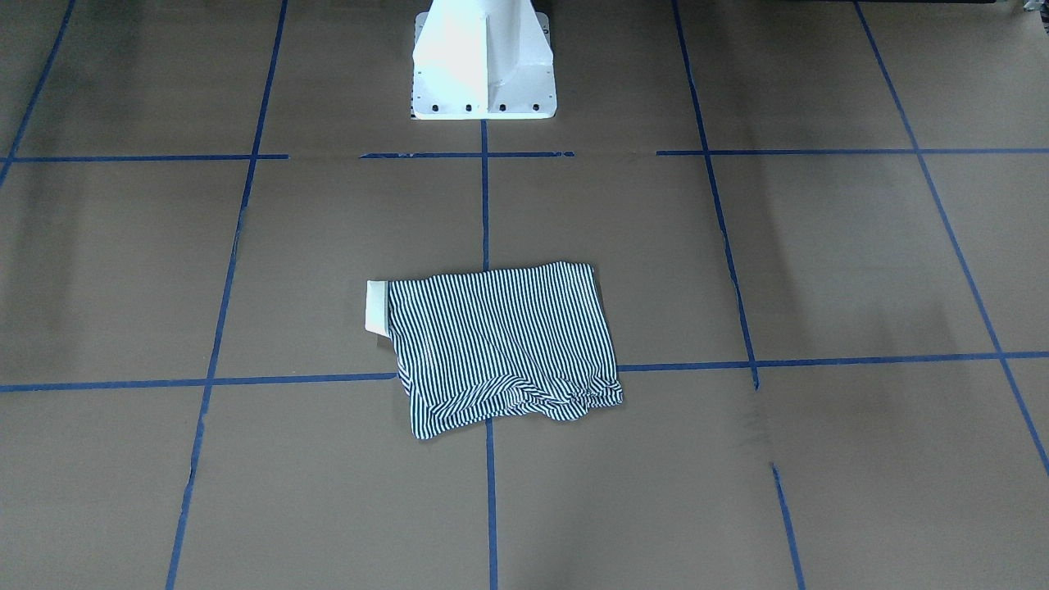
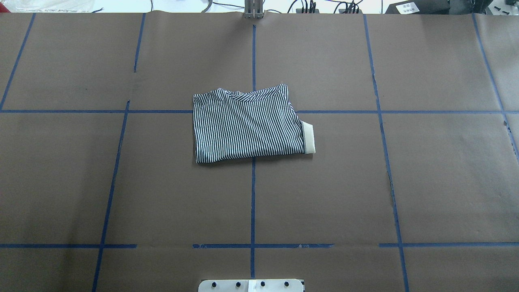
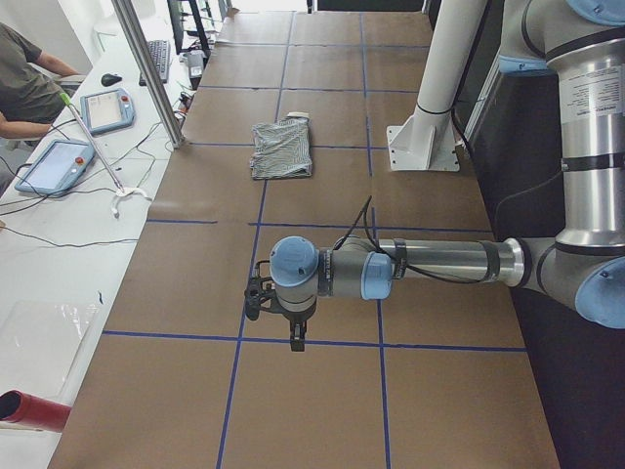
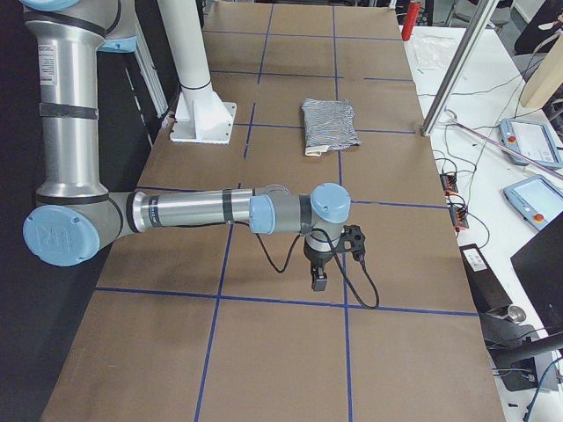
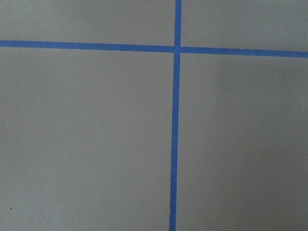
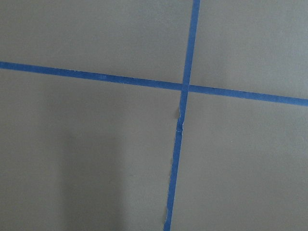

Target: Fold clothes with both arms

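Observation:
The striped polo shirt (image 1: 500,344) lies folded into a compact rectangle at the middle of the brown table, its cream collar (image 1: 377,306) sticking out at one end. It also shows in the overhead view (image 2: 247,127) and small in both side views (image 3: 281,149) (image 4: 329,123). My left gripper (image 3: 296,338) hangs pointing down over bare table, far from the shirt, toward the table's left end. My right gripper (image 4: 318,280) hangs the same way toward the right end. Both show only in side views, so I cannot tell whether they are open or shut. Both wrist views show only table and blue tape.
The white pedestal base (image 1: 483,65) stands at the robot's edge, in line with the shirt. Blue tape lines (image 2: 253,202) grid the brown table. A metal pole (image 3: 146,68) rises at the far edge. An operators' desk with tablets (image 3: 59,161) and cables lies beyond it.

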